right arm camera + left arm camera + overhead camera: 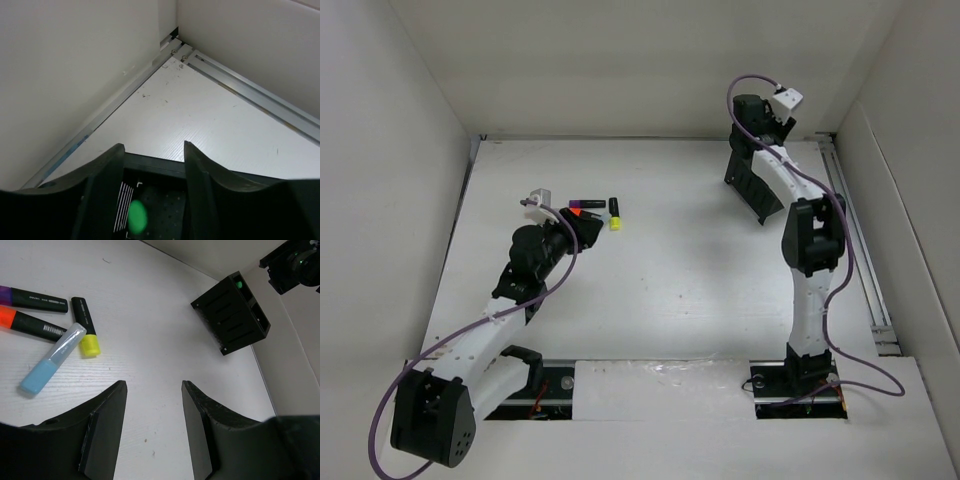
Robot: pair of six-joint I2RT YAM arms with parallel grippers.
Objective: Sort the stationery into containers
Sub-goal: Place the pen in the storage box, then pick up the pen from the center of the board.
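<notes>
Four markers lie on the white table ahead and to the left of my left gripper: a purple-capped one, an orange-capped one, a yellow-capped one and a light blue one. From above they show as a small cluster, with my left gripper just short of it, open and empty. The black slotted box stands at the back right. My right gripper hovers open over its rim. A green marker shows blurred inside the box below the jaws.
White walls close in the table on three sides. An aluminium rail runs along the right edge and meets another in the back corner, close behind the box.
</notes>
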